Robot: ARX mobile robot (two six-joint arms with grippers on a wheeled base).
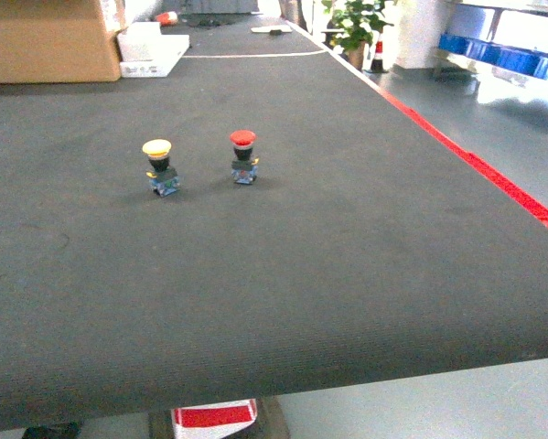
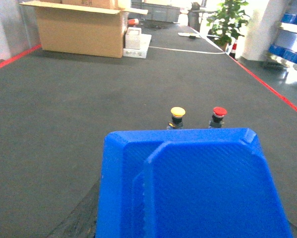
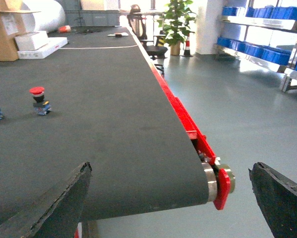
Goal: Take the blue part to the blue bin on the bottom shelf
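Observation:
The blue part (image 2: 198, 183), a flat bright-blue plastic piece with a raised panel, fills the lower left wrist view. It sits in my left gripper (image 2: 188, 225), which is shut on it. Only one dark finger (image 2: 79, 220) shows at its left. It hangs above the dark conveyor belt (image 2: 64, 124). My right gripper (image 3: 170, 198) is open and holds nothing, over the belt's end roller (image 3: 210, 181). Blue crates (image 3: 247, 48) stand on a steel rack far to the right. I cannot tell which is the blue bin or the bottom shelf. Neither gripper shows in the head view.
A yellow push button (image 1: 159, 165) and a red push button (image 1: 243, 155) stand upright mid-belt. A cardboard box (image 1: 45, 41) and white boxes (image 1: 150, 50) sit at the belt's far end. The red belt edge (image 1: 475, 165) borders grey floor (image 3: 247, 109); a potted plant (image 3: 175, 22) stands beyond.

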